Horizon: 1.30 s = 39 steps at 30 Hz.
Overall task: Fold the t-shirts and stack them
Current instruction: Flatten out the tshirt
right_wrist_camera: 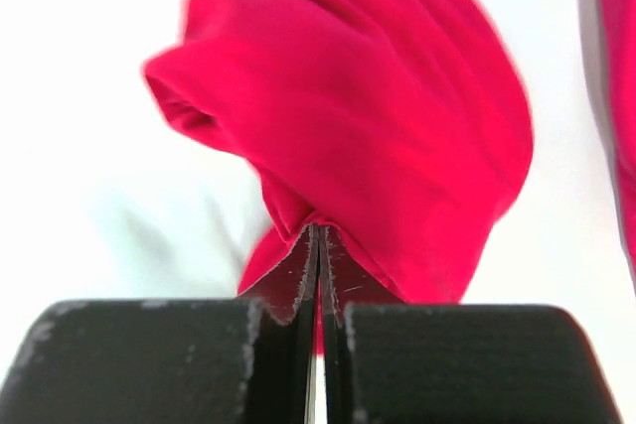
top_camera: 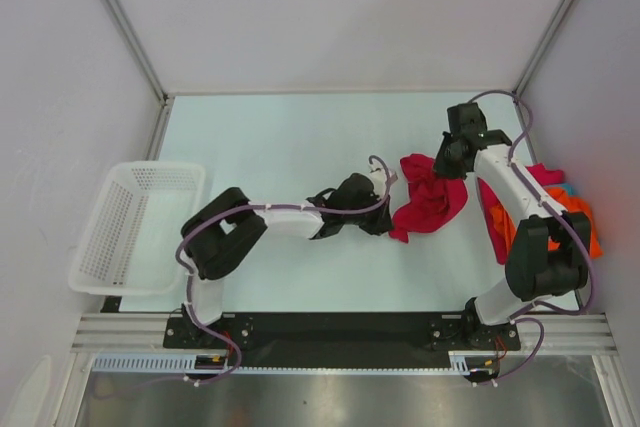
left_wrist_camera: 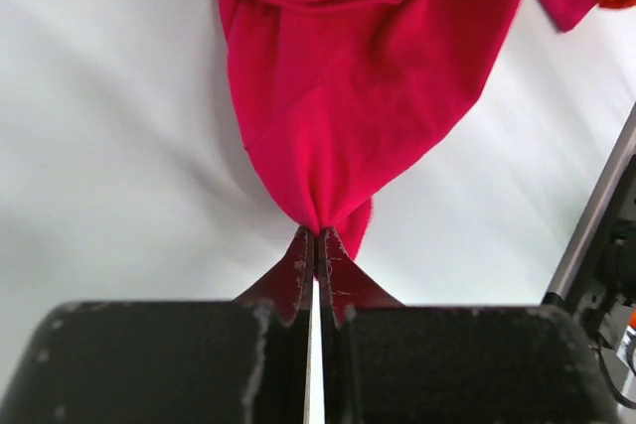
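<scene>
Centre-right, left claw (left_wrist_camera: 316, 241) clamped tight on crimson t-shirt (top_camera: 432, 205), right claw (right_wrist_camera: 318, 236) likewise

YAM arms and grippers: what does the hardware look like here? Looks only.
Left arm and right arm: white links, black joint housings, thin purplish cable looped alongside. Left gripper: black wedge-tipped fingers, scuffed edges; right gripper alike.

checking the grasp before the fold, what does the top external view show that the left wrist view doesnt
Only top external: the white basket at the left, and the right gripper holding the far end of the crimson t-shirt. Only left wrist: up close, the left gripper shut on a pinch of cloth. Both: that t-shirt, bunched, the white table, and some orange shirt.
</scene>
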Tool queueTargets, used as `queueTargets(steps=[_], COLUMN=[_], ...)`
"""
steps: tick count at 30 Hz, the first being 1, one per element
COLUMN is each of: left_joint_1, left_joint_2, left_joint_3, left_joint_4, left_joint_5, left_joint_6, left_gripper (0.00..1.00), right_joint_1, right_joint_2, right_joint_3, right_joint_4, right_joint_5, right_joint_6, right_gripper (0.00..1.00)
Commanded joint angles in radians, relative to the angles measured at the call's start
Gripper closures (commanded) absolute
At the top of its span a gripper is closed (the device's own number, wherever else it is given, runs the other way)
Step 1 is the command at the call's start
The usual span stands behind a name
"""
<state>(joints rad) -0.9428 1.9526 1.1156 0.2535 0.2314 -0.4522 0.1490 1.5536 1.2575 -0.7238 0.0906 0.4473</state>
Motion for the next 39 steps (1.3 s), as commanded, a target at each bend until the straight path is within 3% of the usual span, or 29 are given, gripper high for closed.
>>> queueTargets(steps=[1,11,17,22,25,28,31,35,39], left_joint_1=[0.044,0.205,0.295,0.302,0.302,0.3,0.302,0.302,0.302], left_joint_2=[-0.182,-0.659,-0.947,-1.073,-1.098,-1.066,-1.066,-1.074,-1.09], left_joint_3=[-0.016,-0.019,0.026,0.091,0.114,0.107,0.072,0.046,0.029], left_joint_4=[-0.118,-0.508,-0.738,-0.868,-0.914,-0.921,-0.892,-0.884,-0.893], left_joint_5=[-0.064,-0.23,-0.438,-0.579,-0.578,-0.56,-0.512,-0.489,-0.495], left_joint_6=[0.049,0.096,0.014,-0.035,-0.017,-0.017,-0.035,-0.04,-0.034], left_gripper=[1.0,1.0,1.0,1.0,1.0,1.0,1.0,1.0,1.0], right_joint_1=[0.0,0.003,-0.002,0.001,-0.002,-0.003,0.009,0.027,0.043], right_joint_2=[-0.035,-0.033,-0.122,-0.21,-0.251,-0.207,-0.15,-0.129,-0.06], right_joint_3=[0.129,0.393,0.559,0.589,0.583,0.576,0.478,0.173,0.005], right_joint_4=[0.043,0.026,0.004,-0.019,-0.034,-0.077,-0.066,0.079,0.242], right_joint_5=[-0.02,-0.118,-0.13,-0.126,-0.118,-0.21,-0.386,-0.546,-0.629], right_joint_6=[-0.015,-0.012,-0.019,-0.016,-0.019,-0.021,-0.003,0.043,0.083], right_gripper=[1.0,1.0,1.0,1.0,1.0,1.0,1.0,0.67,0.66])
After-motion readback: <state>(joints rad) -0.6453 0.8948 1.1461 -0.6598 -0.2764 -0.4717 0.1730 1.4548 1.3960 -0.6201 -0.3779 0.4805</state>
